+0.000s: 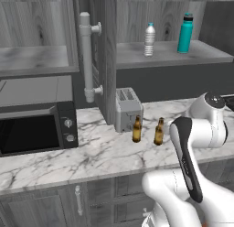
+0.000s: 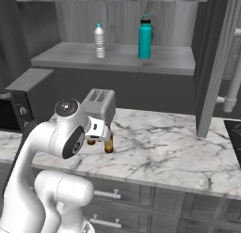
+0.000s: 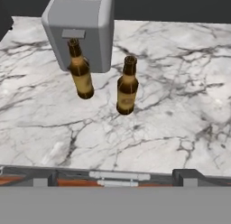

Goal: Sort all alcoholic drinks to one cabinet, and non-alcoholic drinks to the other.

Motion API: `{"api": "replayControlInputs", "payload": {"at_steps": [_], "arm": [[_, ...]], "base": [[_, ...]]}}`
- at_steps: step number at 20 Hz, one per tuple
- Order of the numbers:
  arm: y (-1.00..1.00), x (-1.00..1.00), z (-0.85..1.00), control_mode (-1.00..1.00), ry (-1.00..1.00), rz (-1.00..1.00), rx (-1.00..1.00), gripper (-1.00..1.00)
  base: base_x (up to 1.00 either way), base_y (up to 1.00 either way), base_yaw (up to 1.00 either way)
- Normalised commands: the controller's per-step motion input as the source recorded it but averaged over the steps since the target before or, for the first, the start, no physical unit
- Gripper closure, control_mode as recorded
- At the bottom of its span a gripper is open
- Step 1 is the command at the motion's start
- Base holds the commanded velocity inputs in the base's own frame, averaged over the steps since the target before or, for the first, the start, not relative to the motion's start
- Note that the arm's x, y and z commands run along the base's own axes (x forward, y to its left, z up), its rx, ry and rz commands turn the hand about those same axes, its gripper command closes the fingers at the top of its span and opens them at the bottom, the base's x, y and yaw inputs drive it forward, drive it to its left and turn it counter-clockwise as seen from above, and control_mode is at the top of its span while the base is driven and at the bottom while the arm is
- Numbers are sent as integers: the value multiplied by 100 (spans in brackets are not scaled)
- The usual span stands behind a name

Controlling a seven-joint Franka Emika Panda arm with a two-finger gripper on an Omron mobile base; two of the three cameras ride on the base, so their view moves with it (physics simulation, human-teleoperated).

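Ahead of the open claw, two beer bottles (image 3: 126, 85) upright, untouched.

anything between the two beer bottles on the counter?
Nothing: bare marble counter separates the left beer bottle from the right beer bottle, clearest in the hand view.

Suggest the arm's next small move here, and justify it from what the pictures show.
Probably reach forward and down toward the nearer amber-brown glass beer bottle. Both beer bottles, it and the one by the grey toaster, stand upright on the marble counter, while the clear ribbed water bottle and teal flask already share a cabinet shelf.
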Motion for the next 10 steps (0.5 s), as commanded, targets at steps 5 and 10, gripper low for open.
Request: {"api": "replayControlInputs", "payload": {"at_steps": [5,10], "arm": [[0,13,-12,-100,0,0,-1,-100],[-1,13,-11,-100,0,0,0,-100]], "base": [[0,0,0],[0,0,0]]}}
